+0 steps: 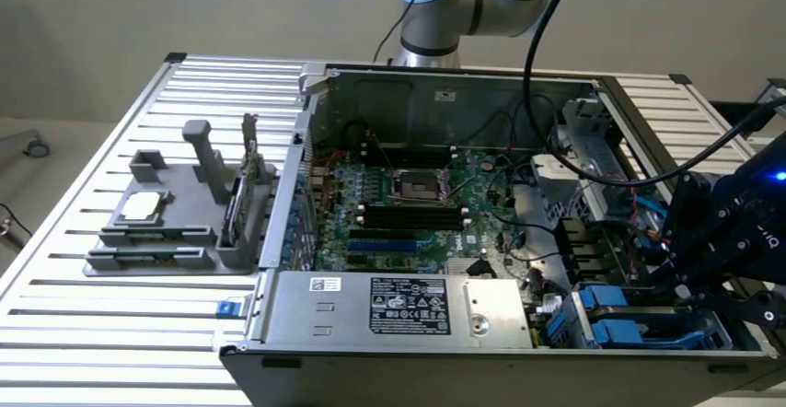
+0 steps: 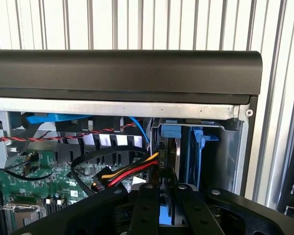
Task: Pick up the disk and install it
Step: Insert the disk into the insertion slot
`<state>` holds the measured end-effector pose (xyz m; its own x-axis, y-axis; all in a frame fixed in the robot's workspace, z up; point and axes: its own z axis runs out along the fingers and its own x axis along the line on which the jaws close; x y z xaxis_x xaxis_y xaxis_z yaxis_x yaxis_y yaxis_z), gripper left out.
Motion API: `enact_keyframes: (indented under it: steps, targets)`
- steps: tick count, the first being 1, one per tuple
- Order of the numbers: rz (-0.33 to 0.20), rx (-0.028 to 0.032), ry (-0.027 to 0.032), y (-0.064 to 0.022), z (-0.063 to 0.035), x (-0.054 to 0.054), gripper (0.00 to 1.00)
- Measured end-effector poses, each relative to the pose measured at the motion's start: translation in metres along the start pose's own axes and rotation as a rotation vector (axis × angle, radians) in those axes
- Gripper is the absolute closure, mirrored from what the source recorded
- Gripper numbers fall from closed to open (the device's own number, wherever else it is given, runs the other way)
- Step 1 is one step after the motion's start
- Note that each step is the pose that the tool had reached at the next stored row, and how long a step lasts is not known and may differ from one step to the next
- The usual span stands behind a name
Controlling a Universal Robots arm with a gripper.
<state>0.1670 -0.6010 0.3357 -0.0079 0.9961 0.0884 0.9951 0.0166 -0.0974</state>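
Note:
My gripper (image 2: pixel 164 190) hangs over the drive bay at the case's corner, on the exterior view's right (image 1: pixel 702 258). Its two black fingers (image 2: pixel 145 208) stand close together. The disk (image 2: pixel 170 133) stands upright and edge-on between them, a thin silver body with a blue carrier frame, reaching down into the bay. The jaws look shut on it. In the exterior view the gripper's dark body hides the disk.
Another blue carrier (image 2: pixel 198 139) sits in the slot beside the disk, with more blue carriers (image 1: pixel 614 313) near the case front. Red, yellow and black cables (image 2: pixel 130 171) run close to the fingers. A grey fixture (image 1: pixel 172 227) on the slatted table holds a square chip (image 1: pixel 139 206) and an upright card (image 1: pixel 249 191).

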Motion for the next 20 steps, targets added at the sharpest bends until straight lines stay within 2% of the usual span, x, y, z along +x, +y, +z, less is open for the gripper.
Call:
enact_keyframes:
  steps: [12, 20]
  targets:
    - [0.0, 0.0002, -0.0017, 0.0006, 0.0019, -0.0002, 0.83]
    - [0.001, 0.0023, -0.0029, 0.004, 0.0022, 0.0001, 0.83]
